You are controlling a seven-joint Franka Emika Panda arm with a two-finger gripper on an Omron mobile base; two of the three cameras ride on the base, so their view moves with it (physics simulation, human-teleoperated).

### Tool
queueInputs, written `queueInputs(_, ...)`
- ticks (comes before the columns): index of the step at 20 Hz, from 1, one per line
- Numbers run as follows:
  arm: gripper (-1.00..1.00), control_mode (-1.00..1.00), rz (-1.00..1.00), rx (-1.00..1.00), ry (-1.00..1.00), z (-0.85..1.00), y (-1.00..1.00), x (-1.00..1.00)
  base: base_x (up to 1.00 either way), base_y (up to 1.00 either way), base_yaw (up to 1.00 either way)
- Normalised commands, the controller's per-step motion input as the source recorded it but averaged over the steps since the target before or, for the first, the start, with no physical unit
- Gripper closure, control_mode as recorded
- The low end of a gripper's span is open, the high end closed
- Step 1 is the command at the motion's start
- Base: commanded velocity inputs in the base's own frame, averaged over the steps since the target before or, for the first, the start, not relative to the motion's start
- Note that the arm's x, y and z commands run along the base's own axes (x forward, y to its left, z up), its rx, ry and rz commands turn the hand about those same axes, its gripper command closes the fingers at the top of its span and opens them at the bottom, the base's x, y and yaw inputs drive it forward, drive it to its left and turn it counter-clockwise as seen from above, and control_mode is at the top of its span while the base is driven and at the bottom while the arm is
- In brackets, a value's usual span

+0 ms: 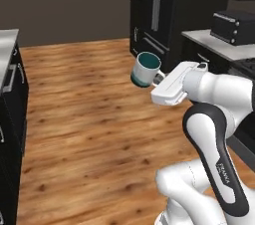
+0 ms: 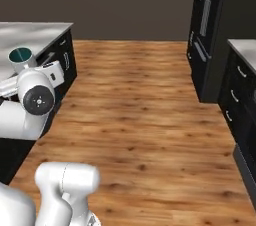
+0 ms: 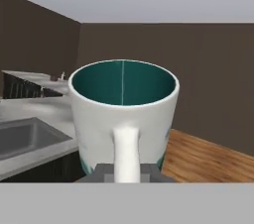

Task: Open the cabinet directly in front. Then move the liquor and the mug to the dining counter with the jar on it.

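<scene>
Mug [image 1: 146, 69] held by handle, gripper [image 1: 160, 77] clenched on it.
Toaster [image 1: 233, 27] at 2 o'clock; sink [image 3: 25, 138] at 9.

I hold the mug [image 1: 146, 69] upright by its handle in my gripper [image 1: 160, 76], out over the wooden floor [image 1: 89, 119]. A counter [image 1: 219, 42] bearing a toaster oven [image 1: 233, 27] stands to my right.

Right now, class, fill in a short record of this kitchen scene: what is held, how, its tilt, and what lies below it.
held item: mug
holder: pincer, shut on the mug's handle
mug pose: roughly upright in the hand view, opening visible, teal inside
mug contents: none visible
below mug: wooden floor
nearby: dark cabinets, sink
</scene>
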Motion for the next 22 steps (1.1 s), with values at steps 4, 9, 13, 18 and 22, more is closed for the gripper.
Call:
queueInputs(4, 1.00, 1.00, 0.00, 0.00, 0.00, 0.00, 0.00, 0.00, 1.00, 0.00, -0.15)
queueInputs(9, 1.00, 1.00, 0.00, 0.00, 0.00, 0.00, 0.00, 0.00, 1.00, 0.00, -0.04)
queueInputs(13, 1.00, 1.00, 0.00, 0.00, 0.00, 0.00, 0.00, 0.00, 1.00, 0.26, 0.00)
queueInputs(18, 1.00, 1.00, 0.00, 0.00, 0.00, 0.00, 0.00, 0.00, 1.00, 0.50, 0.00)
queueInputs(22, 1.00, 1.00, 0.00, 0.00, 0.00, 0.00, 0.00, 0.00, 1.00, 0.51, 0.00)
